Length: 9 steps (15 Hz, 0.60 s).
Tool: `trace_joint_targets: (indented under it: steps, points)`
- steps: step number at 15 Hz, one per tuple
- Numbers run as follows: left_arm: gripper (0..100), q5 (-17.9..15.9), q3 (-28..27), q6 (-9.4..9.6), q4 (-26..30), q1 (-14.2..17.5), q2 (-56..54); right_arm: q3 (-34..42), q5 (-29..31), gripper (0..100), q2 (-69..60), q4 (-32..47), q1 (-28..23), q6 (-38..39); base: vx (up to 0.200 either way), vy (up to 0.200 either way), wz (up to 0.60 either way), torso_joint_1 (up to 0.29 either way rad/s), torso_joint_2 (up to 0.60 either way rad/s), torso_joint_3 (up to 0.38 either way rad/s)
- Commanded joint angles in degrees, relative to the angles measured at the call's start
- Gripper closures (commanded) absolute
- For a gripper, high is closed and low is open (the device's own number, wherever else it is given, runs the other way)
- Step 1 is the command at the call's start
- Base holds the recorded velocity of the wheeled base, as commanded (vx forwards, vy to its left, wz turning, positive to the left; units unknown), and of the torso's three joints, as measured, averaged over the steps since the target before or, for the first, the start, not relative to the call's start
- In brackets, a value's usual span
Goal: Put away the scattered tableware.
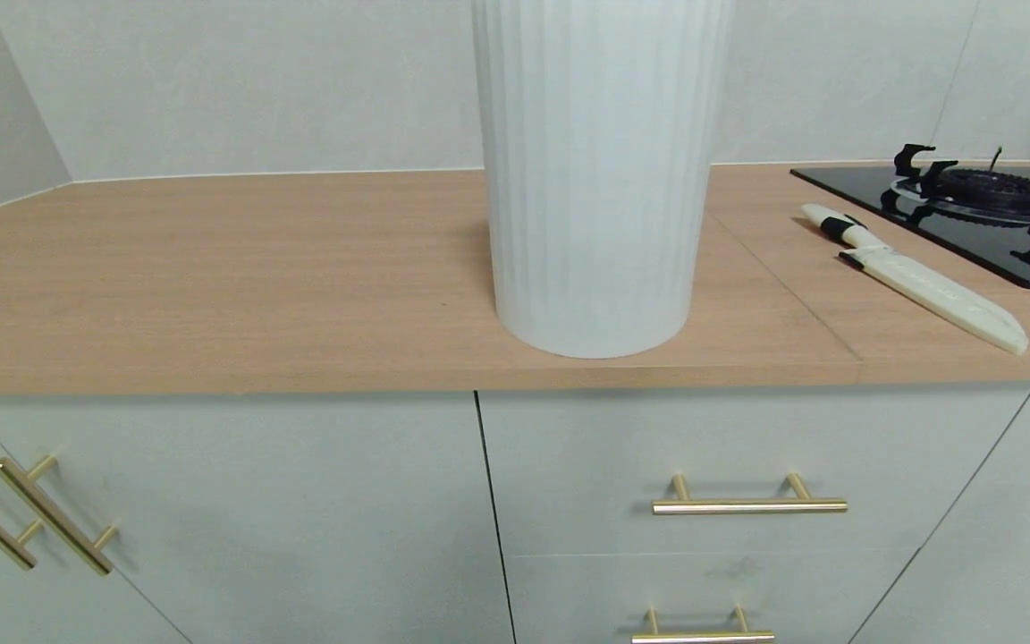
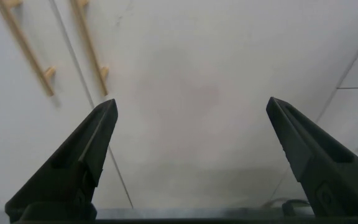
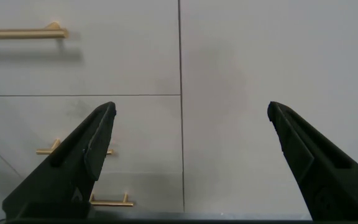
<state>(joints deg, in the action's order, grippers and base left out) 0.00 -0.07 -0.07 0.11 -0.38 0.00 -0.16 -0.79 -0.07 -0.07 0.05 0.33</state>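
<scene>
Meanwhile, a white knife (image 1: 917, 284) is lying at the frame's centre right on the wooden countertop (image 1: 211, 286), between a tall ribbed container (image 1: 595, 179) and the stove (image 1: 971, 210). The left gripper (image 2: 191, 106) and right gripper (image 3: 191, 109) are facing cabinet fronts (image 2: 216, 93), fingers spread apart, holding nothing.

The left tool (image 2: 191, 102) has two matte, near-black fingers (image 2: 73, 168), each a long wedge rising from a lower corner of the frame and narrowing to a blunt point. A shallow stepped recess runs along each finger's face. The right tool (image 3: 191, 106) is of the same make: dark charcoal fingers (image 3: 319, 168), flat-sided and tapering, with a dark bar joining them along the frame's bottom edge.
</scene>
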Motion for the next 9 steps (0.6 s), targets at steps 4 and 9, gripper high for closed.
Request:
trace_joint_targets:
  steps: [4,9]
  points:
    - [0,0.00,-0.01,-0.01,-0.02,0.03,0.00,-0.02,0.00,0,0.07,-0.01,0.04,-0.07,0.000,0.000,0.00,0.000,0.00,0.000]
    - [0,0.00,-0.01,-0.01,-0.11,0.03,0.00,-0.02,0.00,0,0.07,-0.01,0.04,-0.07,0.000,0.000,0.00,0.000,0.00,0.000]
